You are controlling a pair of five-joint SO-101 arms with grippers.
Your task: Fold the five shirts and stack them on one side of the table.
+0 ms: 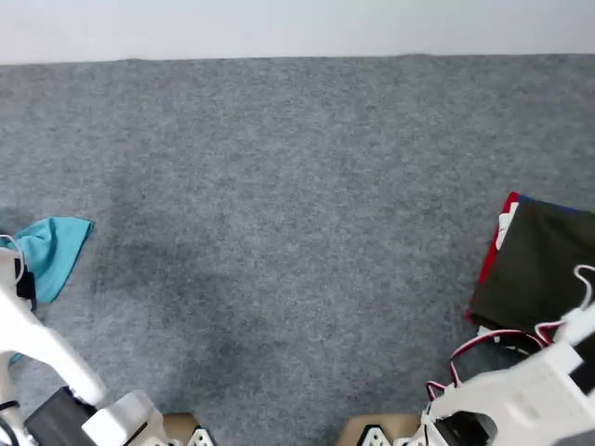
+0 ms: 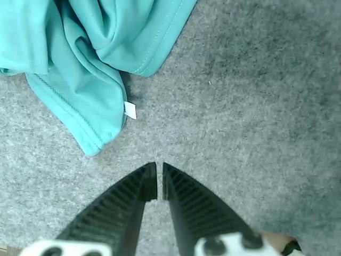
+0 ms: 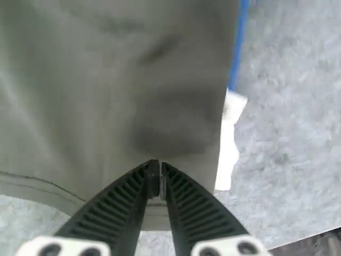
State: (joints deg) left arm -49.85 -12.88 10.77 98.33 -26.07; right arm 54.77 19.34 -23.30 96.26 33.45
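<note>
A crumpled teal shirt (image 1: 51,249) lies at the table's left edge; in the left wrist view the teal shirt (image 2: 90,48) shows a small white tag (image 2: 130,110). My left gripper (image 2: 158,178) is shut and holds nothing, hovering over bare carpet just short of that shirt. At the right edge sits a stack of folded shirts (image 1: 539,269) with a dark one on top and red, white and blue edges below. My right gripper (image 3: 160,173) is shut, over the dark top shirt (image 3: 106,80) near its hem, with no cloth visibly between its jaws.
The grey carpeted table (image 1: 297,204) stretches wide between the teal shirt and the stack. The left arm (image 1: 42,348) and the right arm (image 1: 530,390) rise from the front edge. A pale wall runs behind the table's far edge.
</note>
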